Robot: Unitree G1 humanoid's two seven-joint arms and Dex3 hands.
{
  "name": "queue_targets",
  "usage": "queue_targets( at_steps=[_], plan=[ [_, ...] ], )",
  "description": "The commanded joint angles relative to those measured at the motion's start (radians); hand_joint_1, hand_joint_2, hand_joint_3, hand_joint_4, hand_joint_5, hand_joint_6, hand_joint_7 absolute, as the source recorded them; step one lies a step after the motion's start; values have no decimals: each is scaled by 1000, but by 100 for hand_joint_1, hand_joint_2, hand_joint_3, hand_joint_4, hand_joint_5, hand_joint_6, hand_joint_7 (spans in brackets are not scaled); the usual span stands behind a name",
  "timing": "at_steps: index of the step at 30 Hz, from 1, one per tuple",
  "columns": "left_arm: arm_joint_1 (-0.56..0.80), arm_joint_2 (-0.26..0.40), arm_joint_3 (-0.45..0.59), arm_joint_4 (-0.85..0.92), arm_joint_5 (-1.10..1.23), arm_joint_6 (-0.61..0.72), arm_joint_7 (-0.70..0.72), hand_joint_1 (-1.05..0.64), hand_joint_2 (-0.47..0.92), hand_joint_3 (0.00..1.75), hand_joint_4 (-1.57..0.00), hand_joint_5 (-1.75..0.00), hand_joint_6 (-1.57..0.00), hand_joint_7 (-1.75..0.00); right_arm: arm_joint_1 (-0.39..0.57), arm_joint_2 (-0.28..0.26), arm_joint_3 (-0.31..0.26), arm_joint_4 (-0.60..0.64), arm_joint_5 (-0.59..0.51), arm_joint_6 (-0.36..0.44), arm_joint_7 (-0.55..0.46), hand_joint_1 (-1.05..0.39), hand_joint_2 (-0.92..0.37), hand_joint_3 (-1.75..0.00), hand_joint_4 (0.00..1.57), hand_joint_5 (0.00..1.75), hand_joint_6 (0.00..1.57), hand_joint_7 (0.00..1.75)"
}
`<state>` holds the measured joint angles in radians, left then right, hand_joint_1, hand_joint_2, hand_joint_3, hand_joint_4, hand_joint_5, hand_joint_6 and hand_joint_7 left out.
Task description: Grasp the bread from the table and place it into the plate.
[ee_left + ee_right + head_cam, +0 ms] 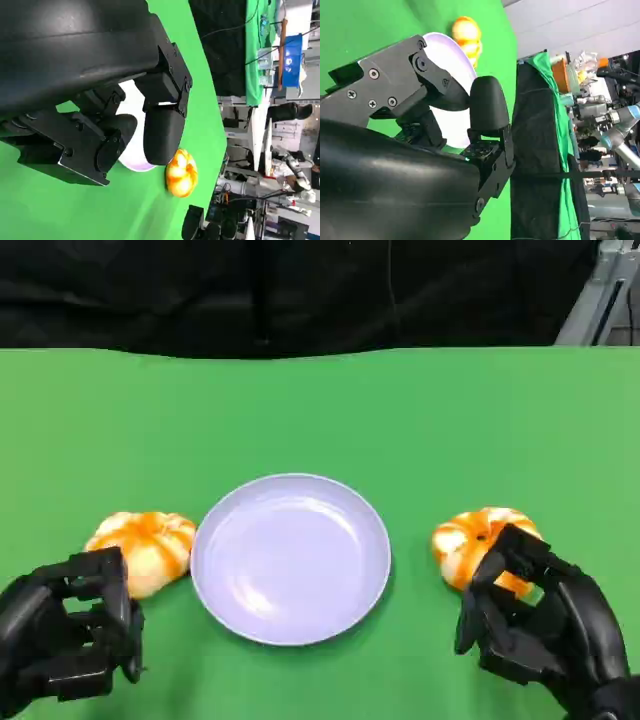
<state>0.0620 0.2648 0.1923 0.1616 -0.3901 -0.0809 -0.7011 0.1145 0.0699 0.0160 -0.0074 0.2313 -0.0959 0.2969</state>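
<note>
Desk [320, 400]: green, carries everything.
Plate [290, 558]: pale lilac, centre, near side, nothing in it.
Left robot hand [65, 635]: near left, fingers curled in, holding nothing, just near of the left bread.
Right robot hand [540, 625]: near right, fingers curled, fingertips over the right bread; holding nothing.
Left bread [145, 548]: on desk, touching the plate's left rim.
Right bread [478, 543]: on desk, right of plate, apart from rim.

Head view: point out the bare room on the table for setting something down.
The widest free patch is the green table behind the plate, up to the black backdrop. The plate's own inside is bare too. It is crowded along the near edge: left bread by the left hand, right bread under the right hand.
</note>
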Motion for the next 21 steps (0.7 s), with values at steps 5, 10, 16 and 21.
queue_targets(
  at_steps=[5, 10, 16, 21],
  plan=[
    [-1, 8, 4, -9, 3, -1, 14, 10, 63, 121, -92, -175, -81, -175, 18, -3, -33, 11, 47, -61, 14, -15, -57, -114, 85, 175, 63, 171],
    [0, 7, 4, -13, -1, -1, 12, 10, 64, 122, -92, -175, -80, -175, 35, -1, -36, -6, 65, -56, 11, -14, -56, -115, 85, 175, 65, 169],
    [1, 7, 6, -12, -3, -2, 11, 9, 64, 121, -92, -175, -81, -175, 51, 3, -35, -23, 77, -49, 6, -13, -56, -115, 85, 175, 65, 168],
    [10, 6, 5, -31, 0, 8, 27, 9, 64, 120, -92, -175, -80, -175, 68, 8, -32, -40, 74, -47, -4, -13, -57, -113, 84, 175, 64, 168]
  ],
)
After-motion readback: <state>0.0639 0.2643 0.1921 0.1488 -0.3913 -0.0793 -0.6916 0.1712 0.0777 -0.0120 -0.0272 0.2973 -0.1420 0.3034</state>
